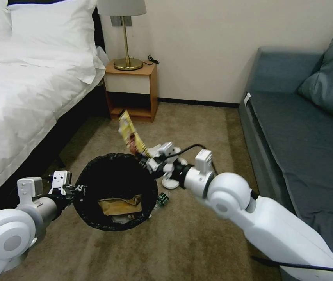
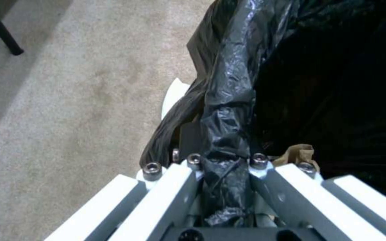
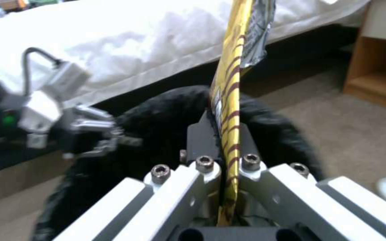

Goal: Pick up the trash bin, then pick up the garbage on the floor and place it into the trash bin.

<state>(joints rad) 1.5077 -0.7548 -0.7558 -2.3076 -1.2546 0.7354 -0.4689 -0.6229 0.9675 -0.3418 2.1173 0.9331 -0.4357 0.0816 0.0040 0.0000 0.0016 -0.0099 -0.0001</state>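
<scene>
Holding entry, lower left of the head frame: left claw (image 1: 73, 188) clamped on the rim of the trash bin (image 1: 113, 191), black liner bunched between its pads in the left wrist view, so the bin hangs clear of the carpet (image 1: 197, 242) with its mouth tilted up toward the other arm. Item two, centre of frame: right claw (image 1: 147, 160) pinched shut on the lower end of the gold-brown snack wrapper (image 1: 130, 134), which stands upright just above the bin's far rim; judged a carry posture, wrapper brought over the opening for release, not yet inside. Contents of bin: brown paper bag (image 1: 119, 205) with pale litter beneath. Remaining on the floor, right of the bin: small green bottle (image 1: 162, 199) touching or just beside the rim, white slippers (image 1: 170, 181) partly hidden behind the right wrist. Surroundings: bed (image 1: 22, 89) at left, nightstand (image 1: 133, 91) with lamp (image 1: 125, 39) at upper centre, sofa (image 1: 303, 128) at right. Obstruction: none evident between wrapper and opening.
</scene>
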